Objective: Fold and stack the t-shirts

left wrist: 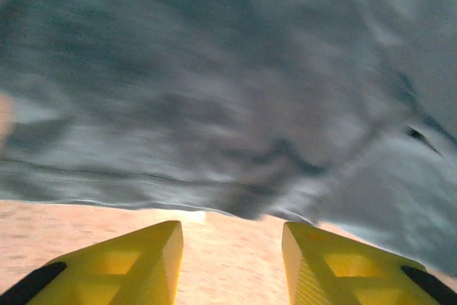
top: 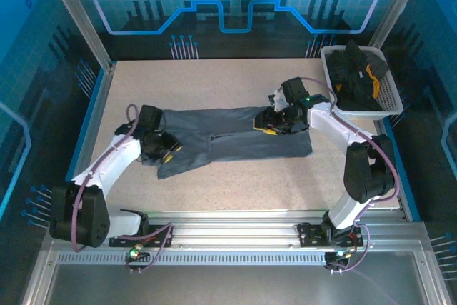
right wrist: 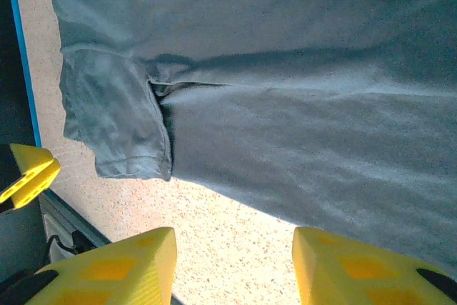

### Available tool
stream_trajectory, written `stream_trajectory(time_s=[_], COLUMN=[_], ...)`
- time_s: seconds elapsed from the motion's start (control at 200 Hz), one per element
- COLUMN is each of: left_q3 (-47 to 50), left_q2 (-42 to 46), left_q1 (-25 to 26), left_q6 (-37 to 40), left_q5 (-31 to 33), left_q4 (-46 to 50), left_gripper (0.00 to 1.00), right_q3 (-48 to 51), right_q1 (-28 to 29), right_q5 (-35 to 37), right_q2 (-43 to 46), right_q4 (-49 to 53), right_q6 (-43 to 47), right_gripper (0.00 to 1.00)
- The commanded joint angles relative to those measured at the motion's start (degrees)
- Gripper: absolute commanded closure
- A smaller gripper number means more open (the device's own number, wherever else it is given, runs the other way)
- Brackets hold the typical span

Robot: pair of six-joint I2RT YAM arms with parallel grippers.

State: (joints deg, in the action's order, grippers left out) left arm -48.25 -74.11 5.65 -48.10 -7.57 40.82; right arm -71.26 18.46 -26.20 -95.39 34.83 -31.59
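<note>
A slate-grey t-shirt [top: 235, 137] is seen lying flat on the speckled table [top: 214, 83], near its middle, drawn out into a long band from left to right. The cloth is plain and matt, with soft creases along its length and a darker fold line near the centre. From the right wrist a short sleeve [right wrist: 114, 126] with a stitched hem is seen turned in at the shirt's edge, lying against the body of the cloth.

The left gripper [top: 166, 151] is placed at the shirt's lower left end. Its yellow fingers [left wrist: 143, 255] are parted, with bare table between them and the blurred grey cloth just ahead. The right gripper [top: 273, 125] is held over the upper right part of the shirt. Its jaws are likewise apart, and nothing is clamped between them.

Black t-shirts [top: 353, 69] are heaped in a white mesh basket [top: 389, 98] at the far right corner of the table, well apart from the grey one, and an orange-yellow patch [top: 370, 76] is shown on one of them
</note>
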Motion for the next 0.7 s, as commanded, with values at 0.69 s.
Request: stream_trajectory(time_s=[0.69], left_q3=[13.4], left_q2=[-9.2], left_q1=[-7.3], left_q6=[-6.9], left_q5=[1.0], left_q4=[-13.3], left_gripper=[0.89], right_q3=[3.6], right_q1=[4.1], right_q5=[-0.2], right_q2=[1.2], right_q4=[-0.8], right_q6=[-1.8], right_gripper=[0.52])
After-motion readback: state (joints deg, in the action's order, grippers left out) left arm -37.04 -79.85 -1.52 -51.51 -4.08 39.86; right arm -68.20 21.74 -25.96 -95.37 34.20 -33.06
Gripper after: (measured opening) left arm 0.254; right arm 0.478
